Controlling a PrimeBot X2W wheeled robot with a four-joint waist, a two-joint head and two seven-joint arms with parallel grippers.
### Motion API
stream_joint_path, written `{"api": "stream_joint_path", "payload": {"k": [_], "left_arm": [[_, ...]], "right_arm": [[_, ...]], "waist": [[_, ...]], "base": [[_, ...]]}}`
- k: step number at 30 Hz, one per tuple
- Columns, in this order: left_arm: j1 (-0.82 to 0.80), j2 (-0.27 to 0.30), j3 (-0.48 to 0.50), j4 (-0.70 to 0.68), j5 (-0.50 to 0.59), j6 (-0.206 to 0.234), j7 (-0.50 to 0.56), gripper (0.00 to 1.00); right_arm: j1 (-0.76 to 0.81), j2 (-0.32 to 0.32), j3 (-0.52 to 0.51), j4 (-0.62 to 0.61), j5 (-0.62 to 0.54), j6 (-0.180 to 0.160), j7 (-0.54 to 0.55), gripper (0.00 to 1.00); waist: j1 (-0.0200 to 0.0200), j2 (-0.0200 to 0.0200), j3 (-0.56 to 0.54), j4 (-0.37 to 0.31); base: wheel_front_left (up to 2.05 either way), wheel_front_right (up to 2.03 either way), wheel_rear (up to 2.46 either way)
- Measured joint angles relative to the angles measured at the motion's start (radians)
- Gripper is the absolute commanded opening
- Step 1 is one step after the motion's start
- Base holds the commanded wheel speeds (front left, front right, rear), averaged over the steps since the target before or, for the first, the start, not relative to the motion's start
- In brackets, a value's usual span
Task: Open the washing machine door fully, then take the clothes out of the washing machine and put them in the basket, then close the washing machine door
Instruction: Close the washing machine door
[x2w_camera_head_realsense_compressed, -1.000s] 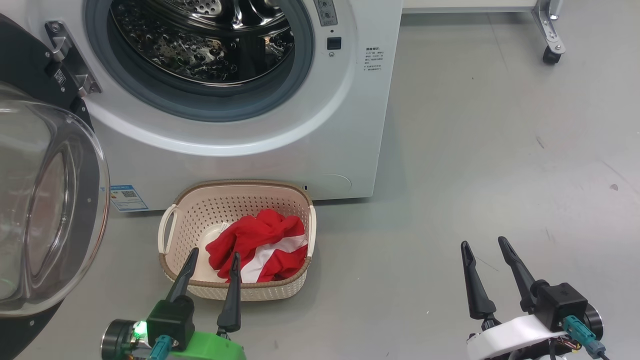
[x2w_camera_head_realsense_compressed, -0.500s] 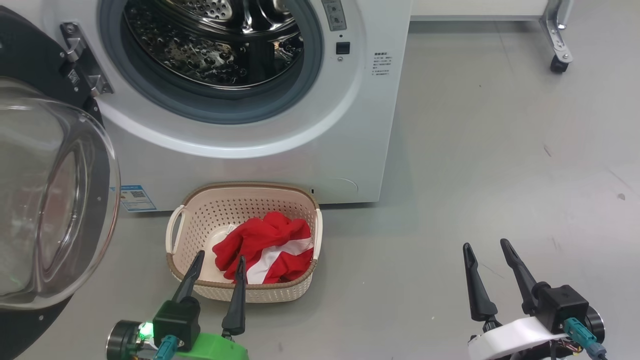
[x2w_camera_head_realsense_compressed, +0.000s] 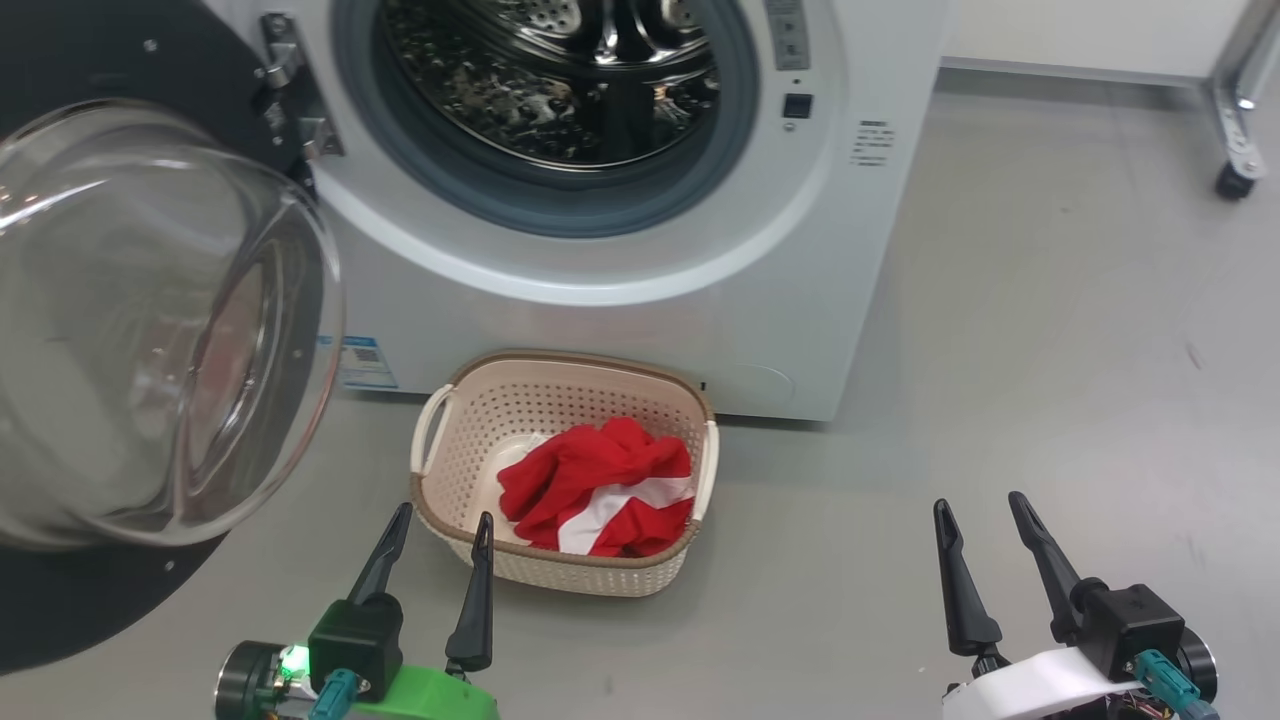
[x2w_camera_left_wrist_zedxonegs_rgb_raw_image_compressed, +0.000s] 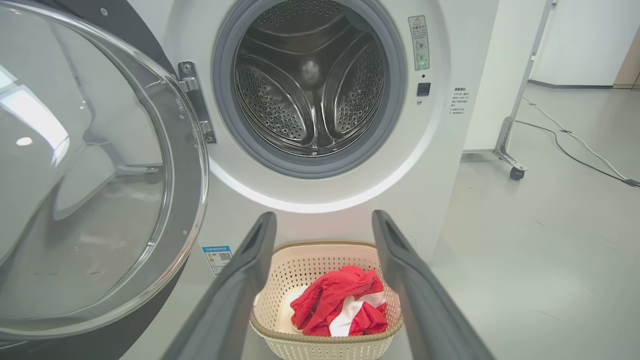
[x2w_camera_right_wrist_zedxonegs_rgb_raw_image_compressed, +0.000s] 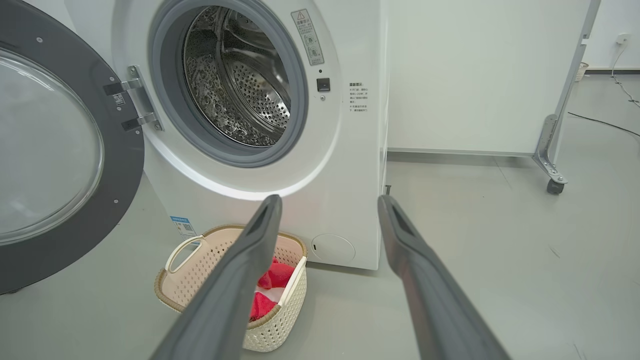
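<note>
The floor (x2w_camera_head_realsense_compressed: 1050, 350) was smooth pale grey, marked with a few dark scuffs and evenly lit, with soft reflections. Toward its far right side stood a white panel (x2w_camera_right_wrist_zedxonegs_rgb_raw_image_compressed: 475, 75) on a grey metal leg (x2w_camera_right_wrist_zedxonegs_rgb_raw_image_compressed: 550, 145) ending in a black caster (x2w_camera_right_wrist_zedxonegs_rgb_raw_image_compressed: 552, 186). A dark cable (x2w_camera_left_wrist_zedxonegs_rgb_raw_image_compressed: 575, 150) trailed across the floor behind that leg. Beyond it rose a white wall (x2w_camera_left_wrist_zedxonegs_rgb_raw_image_compressed: 580, 40) with a dark skirting strip (x2w_camera_left_wrist_zedxonegs_rgb_raw_image_compressed: 570, 85).

Head camera looks steeply down; both wrist cameras sit low, facing the big white front-loading washing machine (x2w_camera_head_realsense_compressed: 620, 330) and cream perforated basket (x2w_camera_head_realsense_compressed: 520, 410).
</note>
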Motion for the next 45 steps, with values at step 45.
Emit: {"api": "stream_joint_path", "payload": {"k": [45], "left_arm": [[0.002,0.0,0.045,-0.033,-0.08,0.0,-0.036,1.0]], "right_arm": [[-0.083,-0.038,0.023,-0.007,-0.056,0.038,0.0,1.0]], "waist": [[0.0,0.0,0.105,0.337]], "base": [[0.0,0.0,0.0]]}}
